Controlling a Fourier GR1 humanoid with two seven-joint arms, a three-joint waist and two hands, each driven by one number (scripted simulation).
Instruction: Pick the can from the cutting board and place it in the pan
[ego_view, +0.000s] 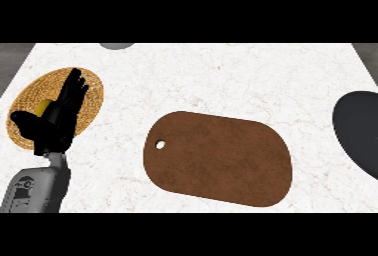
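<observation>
The brown cutting board (218, 159) lies flat in the middle of the counter, a small hole near its left end. Nothing stands on it, and no can shows anywhere in the head view. The dark pan (359, 130) is cut off by the right edge. My left hand (53, 122) rests open at the left, fingers straight and pointing up, holding nothing. My right hand is out of view.
A round woven mat (88, 95) lies under and behind my left hand, with a small yellow thing (43, 106) on it, partly hidden by the fingers. A grey rounded object (117, 45) peeks in at the counter's far edge.
</observation>
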